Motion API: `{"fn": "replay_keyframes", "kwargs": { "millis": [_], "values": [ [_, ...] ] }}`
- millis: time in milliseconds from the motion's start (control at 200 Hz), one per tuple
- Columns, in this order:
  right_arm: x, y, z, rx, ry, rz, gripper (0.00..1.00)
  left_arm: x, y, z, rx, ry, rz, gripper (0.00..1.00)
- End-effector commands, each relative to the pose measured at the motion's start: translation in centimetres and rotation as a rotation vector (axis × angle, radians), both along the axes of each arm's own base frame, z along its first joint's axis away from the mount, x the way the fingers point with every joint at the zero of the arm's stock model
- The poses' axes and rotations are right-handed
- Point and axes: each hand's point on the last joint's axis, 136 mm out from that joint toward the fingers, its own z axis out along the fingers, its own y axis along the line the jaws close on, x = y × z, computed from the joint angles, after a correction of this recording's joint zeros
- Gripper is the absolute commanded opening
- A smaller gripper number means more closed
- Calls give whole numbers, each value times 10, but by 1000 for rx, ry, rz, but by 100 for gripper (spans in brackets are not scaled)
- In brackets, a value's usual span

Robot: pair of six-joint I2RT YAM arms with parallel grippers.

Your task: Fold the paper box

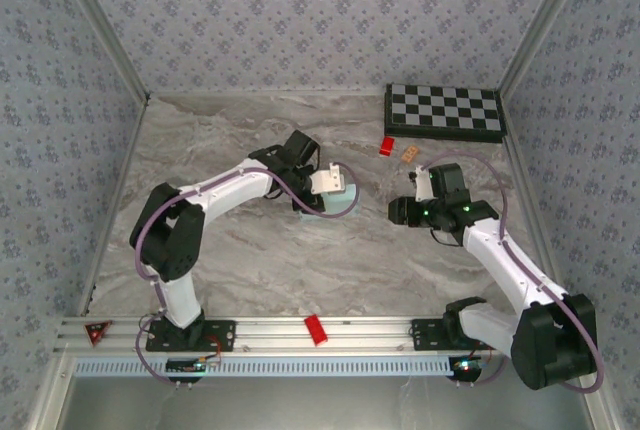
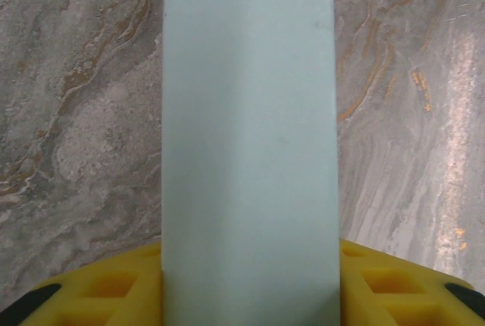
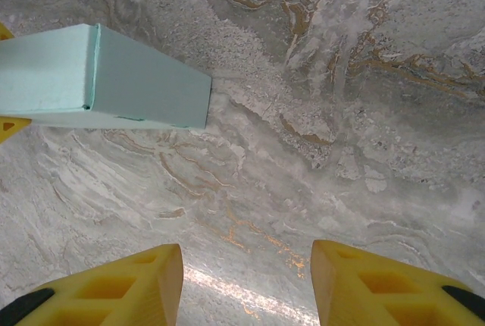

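Note:
The paper box (image 1: 342, 204) is a closed pale light-blue rectangular box near the middle of the marble table. In the left wrist view the paper box (image 2: 250, 129) runs straight up between the yellow fingers (image 2: 114, 284), which press flush against both of its long sides. My left gripper (image 1: 330, 184) is shut on it. My right gripper (image 1: 397, 212) stands a short way to the right of the box, open with only bare table between its fingers (image 3: 121, 288). In the right wrist view the paper box (image 3: 98, 76) lies at the upper left, its free end pointing right.
A black-and-white checkerboard (image 1: 445, 112) lies at the back right. A small red block (image 1: 387, 146) and a tan piece (image 1: 408, 153) sit in front of it. A red item (image 1: 316, 329) rests on the front rail. Patterned walls close in three sides.

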Motion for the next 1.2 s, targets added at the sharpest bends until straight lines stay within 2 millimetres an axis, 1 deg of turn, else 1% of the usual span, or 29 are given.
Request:
{"fn": "replay_keyframes", "kwargs": {
  "millis": [0, 105, 200, 475, 615, 765, 980, 1194],
  "values": [
    [-1, -3, -5, -6, 15, -15, 49, 12, 3, 24, -17, -114, 31, 46],
    [0, -4, -6, -6, 17, -18, 49, 25, 12, 34, 0, -219, 72, 46],
    [0, -4, -8, -4, 23, -22, 49, 38, 21, 37, 32, -305, 117, 47],
    [0, -5, -11, -7, 34, -26, 49, 76, 42, 33, 128, -509, 254, 46],
    [0, -6, -12, -6, 38, -32, 49, 86, 49, 25, 182, -598, 288, 46],
    [-1, -6, -15, -6, 45, -33, 49, 89, 52, 17, 227, -657, 292, 46],
    [0, -7, -18, -5, 55, -39, 49, 78, 49, 0, 264, -649, 245, 47],
    [0, -7, -22, -7, 69, -41, 49, 67, 43, -10, 276, -634, 214, 52]
  ]
}}
